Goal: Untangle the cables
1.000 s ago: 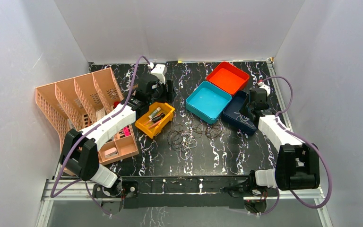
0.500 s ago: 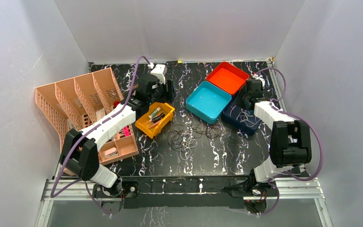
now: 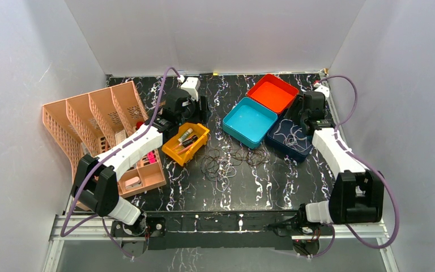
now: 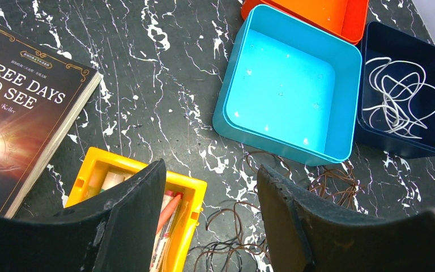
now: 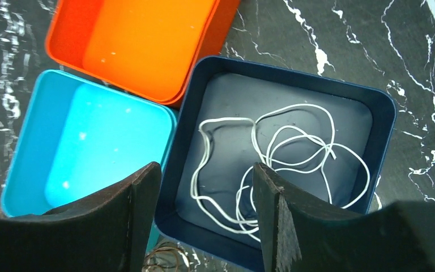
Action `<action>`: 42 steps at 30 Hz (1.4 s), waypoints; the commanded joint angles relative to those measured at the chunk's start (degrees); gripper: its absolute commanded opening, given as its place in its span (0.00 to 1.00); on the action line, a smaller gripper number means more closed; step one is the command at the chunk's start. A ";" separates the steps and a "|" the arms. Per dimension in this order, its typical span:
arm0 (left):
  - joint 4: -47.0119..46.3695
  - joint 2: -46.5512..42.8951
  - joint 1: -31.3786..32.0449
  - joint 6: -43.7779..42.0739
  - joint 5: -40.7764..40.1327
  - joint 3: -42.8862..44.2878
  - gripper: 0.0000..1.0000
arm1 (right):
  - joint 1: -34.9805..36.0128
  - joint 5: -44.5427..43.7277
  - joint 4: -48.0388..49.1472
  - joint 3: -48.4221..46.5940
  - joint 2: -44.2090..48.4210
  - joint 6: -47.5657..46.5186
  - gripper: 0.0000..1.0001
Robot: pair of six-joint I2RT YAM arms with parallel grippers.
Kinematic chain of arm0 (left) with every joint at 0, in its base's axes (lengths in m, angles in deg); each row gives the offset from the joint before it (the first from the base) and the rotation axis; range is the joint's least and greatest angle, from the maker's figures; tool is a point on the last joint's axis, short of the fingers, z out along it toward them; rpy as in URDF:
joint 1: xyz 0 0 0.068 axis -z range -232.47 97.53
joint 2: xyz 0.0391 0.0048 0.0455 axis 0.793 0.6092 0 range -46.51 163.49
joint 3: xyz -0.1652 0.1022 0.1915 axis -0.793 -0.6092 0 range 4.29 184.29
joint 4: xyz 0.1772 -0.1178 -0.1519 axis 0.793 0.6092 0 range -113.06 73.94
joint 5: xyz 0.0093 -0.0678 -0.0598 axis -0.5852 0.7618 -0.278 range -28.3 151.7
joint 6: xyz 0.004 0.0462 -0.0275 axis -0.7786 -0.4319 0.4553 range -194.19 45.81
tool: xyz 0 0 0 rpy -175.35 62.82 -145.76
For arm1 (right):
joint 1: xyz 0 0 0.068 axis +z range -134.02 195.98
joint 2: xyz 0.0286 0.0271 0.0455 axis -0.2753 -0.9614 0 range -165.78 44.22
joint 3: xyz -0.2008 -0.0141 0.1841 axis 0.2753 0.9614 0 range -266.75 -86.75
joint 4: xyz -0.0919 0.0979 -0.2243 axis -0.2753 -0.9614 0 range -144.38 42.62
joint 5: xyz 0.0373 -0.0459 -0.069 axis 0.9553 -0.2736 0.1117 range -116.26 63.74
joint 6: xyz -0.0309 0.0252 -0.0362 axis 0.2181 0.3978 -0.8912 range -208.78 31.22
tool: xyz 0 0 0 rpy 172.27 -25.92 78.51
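From above, my right tool (image 3: 300,120) hangs over the navy box (image 3: 283,148), right of centre. Its fingers are apart and grip nothing, and the white cable (image 3: 292,134) lies coiled inside the box. My left tool (image 3: 196,111) hovers centre-left above the yellow bin (image 3: 177,153), also released. The dark cables (image 3: 229,161) lie knotted on the bench (image 3: 260,187) in mid-frame, just below the teal box (image 3: 225,122).

In the left wrist view my fingers stand wide with nothing between them. The dark loops run along the bottom edge, close to the bin and the teal wall. If I come down there carelessly, I could clip the bin's rim or pinch several strands at once. A pull would then tighten the knot instead of freeing one cable.

In the right wrist view the white cable sprawls across the navy floor below my open fingers, its outer loop close to the right wall. If a finger snags a loop, the cable could be dragged over the rim onto the tangle. A dark strand shows at the bottom edge, just beside the box.
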 commanded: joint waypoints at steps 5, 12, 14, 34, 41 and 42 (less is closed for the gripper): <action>1.01 -2.21 -0.25 -0.93 1.23 0.71 0.59 | -0.20 11.13 -1.86 1.90 11.10 1.30 0.68; 6.45 -1.92 -0.29 -0.37 4.79 1.98 0.60 | -0.07 22.26 -8.84 0.36 14.29 -1.93 0.67; 7.53 -2.89 -0.29 1.07 4.76 1.04 0.60 | 0.20 24.65 -9.97 1.06 14.87 -1.96 0.66; 12.23 -14.56 21.44 14.17 -9.24 -11.20 0.62 | 33.50 13.19 -5.36 15.76 21.12 12.54 0.61; 4.76 -12.03 23.06 15.70 -5.24 -18.21 0.62 | 44.61 16.08 10.76 28.34 23.01 20.98 0.60; 4.08 -12.02 23.14 16.08 -5.01 -18.75 0.62 | 45.98 16.85 12.76 29.51 22.08 18.52 0.61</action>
